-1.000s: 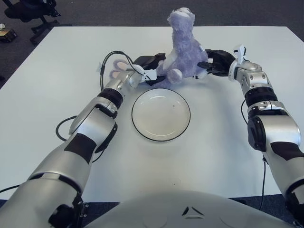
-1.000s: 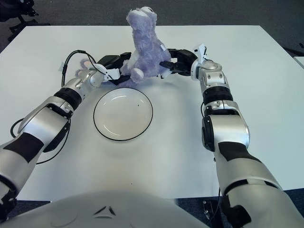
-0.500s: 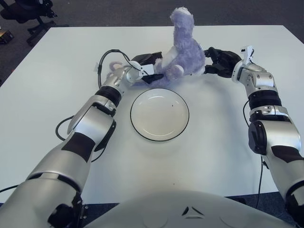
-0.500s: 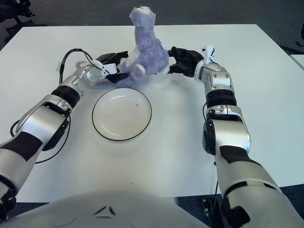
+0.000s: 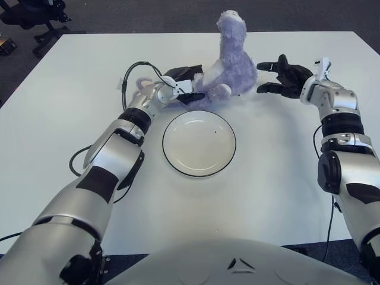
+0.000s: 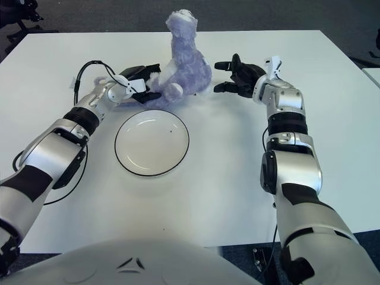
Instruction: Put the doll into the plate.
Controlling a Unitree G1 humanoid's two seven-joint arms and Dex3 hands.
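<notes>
1. Sitting upright on the white table (image 5: 71, 89), the fluffy purple plush doll (image 5: 228, 65) is at twelve o'clock of the round white black-rimmed plate (image 5: 199, 143), outside it.
2. My left hand (image 5: 178, 89) (at the doll's nine o'clock) grips its base.
3. My right hand (image 5: 285, 77), at its three o'clock, has fingers spread, clear of the doll.

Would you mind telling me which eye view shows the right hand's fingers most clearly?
The right eye view: the right hand sits nearer mid-frame, fingers spread, with a clear strip of table between it and the doll. The left eye view shows the same open hand closer to the doll's side, so the gap looks narrower.
</notes>
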